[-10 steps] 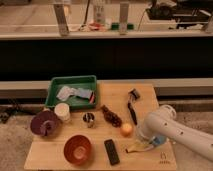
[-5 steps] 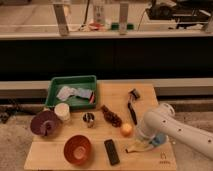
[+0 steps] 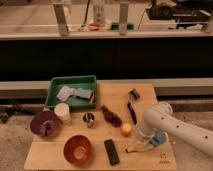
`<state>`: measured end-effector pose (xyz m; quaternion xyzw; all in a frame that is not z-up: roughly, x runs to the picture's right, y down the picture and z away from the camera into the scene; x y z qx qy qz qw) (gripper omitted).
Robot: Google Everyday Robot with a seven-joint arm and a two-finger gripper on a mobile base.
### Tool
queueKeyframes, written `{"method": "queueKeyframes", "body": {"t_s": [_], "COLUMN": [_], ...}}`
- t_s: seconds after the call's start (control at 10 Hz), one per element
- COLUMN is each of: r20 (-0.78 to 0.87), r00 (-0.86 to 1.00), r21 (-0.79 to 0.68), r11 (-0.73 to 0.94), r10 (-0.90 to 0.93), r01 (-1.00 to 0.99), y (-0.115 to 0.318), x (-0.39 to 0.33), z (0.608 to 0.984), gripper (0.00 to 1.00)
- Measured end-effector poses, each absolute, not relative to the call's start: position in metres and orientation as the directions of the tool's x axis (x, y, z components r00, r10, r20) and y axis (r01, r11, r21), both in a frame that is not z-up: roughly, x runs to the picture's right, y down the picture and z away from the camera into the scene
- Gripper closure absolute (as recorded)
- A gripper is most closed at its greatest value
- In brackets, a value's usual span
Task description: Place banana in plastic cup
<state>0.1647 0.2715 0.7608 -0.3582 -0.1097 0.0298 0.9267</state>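
The pale-yellow banana [image 3: 136,147] lies on the wooden table near its front edge, right of the black remote [image 3: 111,151]. The clear plastic cup [image 3: 159,139] stands just right of the banana and is partly hidden behind my white arm [image 3: 167,125]. My gripper [image 3: 146,142] is low over the table between the banana and the cup, mostly hidden by the arm's end.
An orange fruit [image 3: 126,129], a dark grape bunch [image 3: 112,117] and a black brush [image 3: 132,102] lie left of the arm. A metal cup [image 3: 88,120], cream-white cup [image 3: 62,112], purple bowl [image 3: 44,123], orange bowl [image 3: 77,149] and green tray [image 3: 72,82] are further left.
The arm has barely shifted above the banana and cup. The objects on the table have not moved.
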Motion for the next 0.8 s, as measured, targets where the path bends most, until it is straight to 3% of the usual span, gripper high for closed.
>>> {"method": "queueKeyframes", "body": {"t_s": [0.6,0.8], "r20": [0.296,0.28], "r00": [0.954,0.96], "r21": [-0.601,-0.604], "r11": [0.783,0.782], "r10": [0.034,0.026], "r01": [0.159,0.155], "y": [0.293,0.297], "x": [0.187,0.19], "z": [0.765,0.77], "gripper": [0.22,0.38]}}
